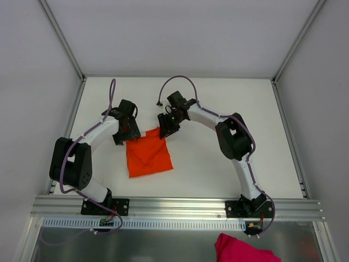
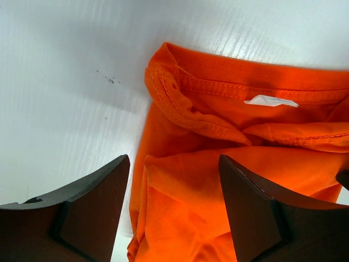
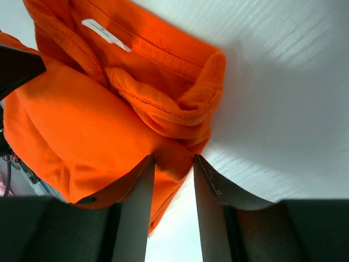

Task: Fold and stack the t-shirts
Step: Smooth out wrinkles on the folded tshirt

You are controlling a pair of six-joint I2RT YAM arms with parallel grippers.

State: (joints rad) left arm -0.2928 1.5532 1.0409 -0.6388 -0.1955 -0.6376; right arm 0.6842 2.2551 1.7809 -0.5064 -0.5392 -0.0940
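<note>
Top external view: 1 orange t-shirt (image 1: pixel 147 155) lies folded into a rough rectangle on the white tabletop (image 1: pixel 229 109), between the 2 arms. Over its far-left corner hangs the left gripper (image 1: pixel 123 137); over its far-right corner, the right gripper (image 1: pixel 165 129).

Left wrist view — the fingers (image 2: pixel 92 202) stand wide apart above the collar end, gripping nothing. A small white neck label (image 2: pixel 271 101) sits inside the collar, with no writing legible.

Right wrist view — the fingers (image 3: pixel 136 207) are narrowly apart, straddling the shirt's bunched edge, with tabletop visible between them.

A magenta cloth (image 1: pixel 242 248) lies on the near side of the rail.
</note>
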